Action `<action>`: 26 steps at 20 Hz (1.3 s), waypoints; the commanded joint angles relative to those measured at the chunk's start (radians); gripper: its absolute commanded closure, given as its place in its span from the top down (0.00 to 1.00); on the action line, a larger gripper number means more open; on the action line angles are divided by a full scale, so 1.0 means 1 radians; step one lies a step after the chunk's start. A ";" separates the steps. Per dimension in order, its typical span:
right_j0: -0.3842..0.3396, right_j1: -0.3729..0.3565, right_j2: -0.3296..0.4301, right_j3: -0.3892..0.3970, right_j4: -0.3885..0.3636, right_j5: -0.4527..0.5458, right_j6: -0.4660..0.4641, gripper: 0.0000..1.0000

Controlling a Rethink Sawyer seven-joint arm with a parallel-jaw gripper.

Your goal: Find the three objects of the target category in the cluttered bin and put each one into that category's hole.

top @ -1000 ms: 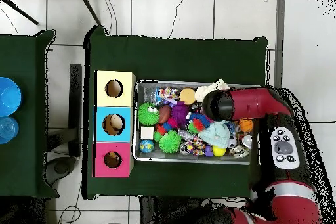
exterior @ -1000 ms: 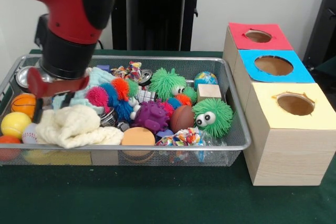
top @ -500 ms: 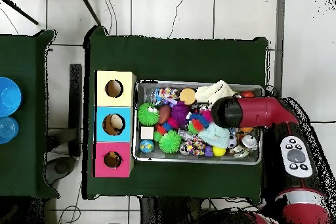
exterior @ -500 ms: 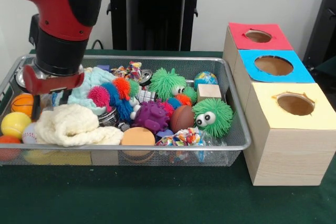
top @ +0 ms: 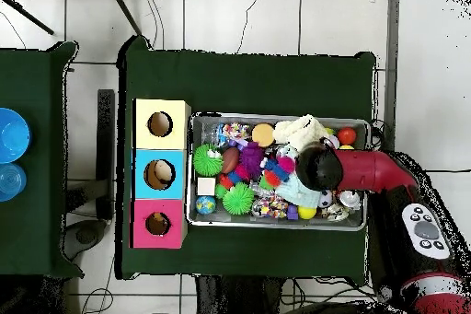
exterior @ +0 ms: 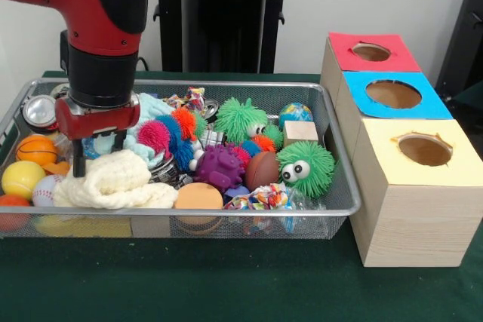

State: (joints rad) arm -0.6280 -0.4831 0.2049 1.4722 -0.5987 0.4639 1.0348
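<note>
**Arm low over the left end of the wire bin**

No writing or label can be read on anything here. In the front view, the wire-mesh bin (exterior: 332, 148) sits on green cloth, and at its left end lie smooth round balls: an orange basketball (exterior: 34, 148), a yellow ball (exterior: 21, 179) and a white baseball (exterior: 45, 190). The red and black arm comes down vertically just right of them, its gripper (exterior: 96, 148) hanging above a lumpy cream knitted cloth (exterior: 113, 182) with a pale blue cloth (exterior: 147, 115) behind it; the fingers are parted wide. Further right come spiky rubber toys: a pink and blue one (exterior: 166, 137), a purple knobbly ball (exterior: 217, 167), a green one (exterior: 240, 117), a brown football (exterior: 262, 169) and a green puffer with googly eyes (exterior: 306, 167). A plain wooden cube (exterior: 300, 133) lies behind it. Beside the bin stand three wooden boxes, each with a round hole: yellow top (exterior: 423, 152), blue top (exterior: 392, 96), red top (exterior: 371, 52)
</note>
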 commanded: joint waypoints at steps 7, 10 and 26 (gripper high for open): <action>-0.007 0.028 0.130 0.108 -0.014 -0.098 0.052 1.00; -0.010 0.027 0.133 0.111 -0.024 -0.113 0.050 1.00; -0.023 0.036 0.167 0.121 0.011 -0.091 0.051 0.00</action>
State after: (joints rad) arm -0.6430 -0.4866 0.2611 1.5271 -0.6020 0.3673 1.0348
